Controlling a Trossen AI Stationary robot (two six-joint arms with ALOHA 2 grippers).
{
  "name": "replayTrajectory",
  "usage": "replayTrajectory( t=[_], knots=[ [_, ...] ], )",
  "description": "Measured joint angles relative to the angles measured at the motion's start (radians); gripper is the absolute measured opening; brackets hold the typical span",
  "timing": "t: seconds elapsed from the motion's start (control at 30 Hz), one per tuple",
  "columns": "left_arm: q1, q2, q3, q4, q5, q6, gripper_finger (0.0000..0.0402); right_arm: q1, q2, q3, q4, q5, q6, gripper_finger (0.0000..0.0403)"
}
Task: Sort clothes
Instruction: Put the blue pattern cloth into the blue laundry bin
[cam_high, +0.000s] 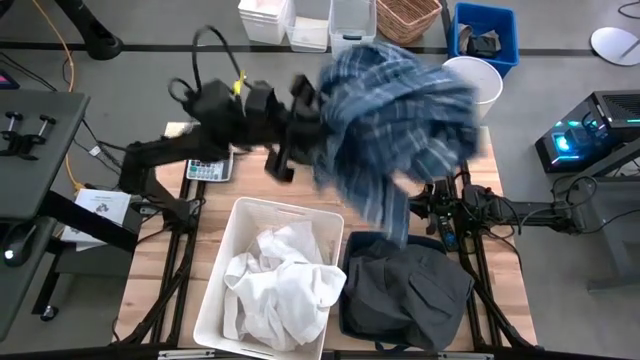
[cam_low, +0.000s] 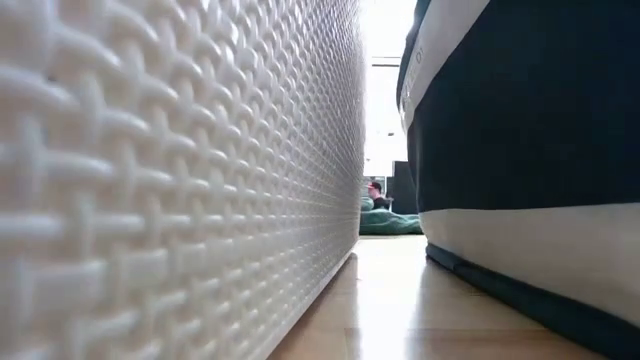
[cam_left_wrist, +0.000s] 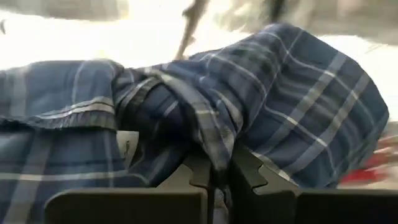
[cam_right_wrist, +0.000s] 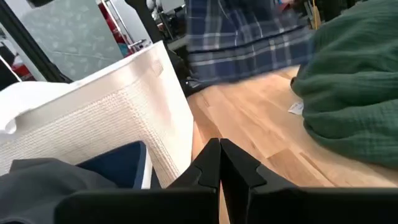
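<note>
My left gripper (cam_left_wrist: 219, 177) is shut on the blue-and-white plaid shirt (cam_high: 400, 120), which is raised high over the far middle of the table. A white bin (cam_high: 215, 290) at the near edge holds white garments (cam_high: 282, 285). A navy bin (cam_high: 352, 240) beside it holds a dark grey garment (cam_high: 405, 290). A dark green garment (cam_right_wrist: 354, 93) lies on the wood; the shirt hides it in the high view. My right gripper (cam_right_wrist: 219, 163) is shut and empty, low over the table by the navy bin's far side. My left gripper pinches a bunched fold of the plaid shirt (cam_left_wrist: 214, 146) between its two fingers, several layers together. The fingers come roughly level from the table's left. The shirt is lifted, and its loose part (cam_right_wrist: 249, 43) hangs down below the gripper over the wood.
Beyond the table's far edge stand white boxes (cam_high: 268, 18), a wicker basket (cam_high: 408, 15), a blue crate (cam_high: 485, 35) and a white bucket (cam_high: 475, 80). A calculator (cam_high: 208, 170) lies at the table's far left. Bare wood (cam_right_wrist: 261, 124) shows between the bins and the green garment.
</note>
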Motion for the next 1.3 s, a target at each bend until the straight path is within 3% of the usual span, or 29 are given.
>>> replayTrajectory(
  t=[0.13,0.27,0.37,0.5,0.67,0.73,0.83,1.03,1.13,1.3],
  knots=[
    [-0.058,0.106,-0.002,0.330,0.097,-0.137,0.0009,0.000,-0.001,0.000,0.001,0.000,0.000,0.0000],
    [-0.116,0.246,-0.002,0.688,0.193,-0.396,0.0008,0.000,0.000,0.000,0.001,0.000,0.000,0.0000],
    [-0.157,0.344,-0.002,0.882,0.205,-0.603,0.0008,0.000,0.000,0.000,0.001,0.000,0.000,0.0000],
    [-0.180,0.433,0.041,1.007,0.204,-0.797,0.0008,0.000,0.000,0.000,0.002,0.000,0.000,0.0000],
    [-0.190,0.500,0.118,1.038,0.258,-0.934,0.0008,0.000,0.000,0.000,0.002,0.000,0.000,0.0000],
    [-0.193,0.505,0.128,0.958,0.312,-0.925,0.0008,0.000,0.000,0.000,0.002,0.000,0.000,0.0000],
    [-0.194,0.497,0.132,0.664,0.343,-0.765,0.0008,0.000,0.000,0.000,0.002,0.000,0.000,0.0000],
    [-0.187,0.541,0.128,0.069,0.182,-0.415,0.0008,0.000,0.000,0.000,0.002,0.000,0.000,0.0000],
    [-0.176,0.577,0.129,-0.169,0.103,-0.388,0.0008,0.000,-0.001,0.000,0.002,0.000,0.000,0.0000],
    [-0.175,0.614,0.128,-0.595,0.090,-0.331,0.0008,0.000,-0.001,0.000,0.002,0.000,0.000,0.0000]
  ],
)
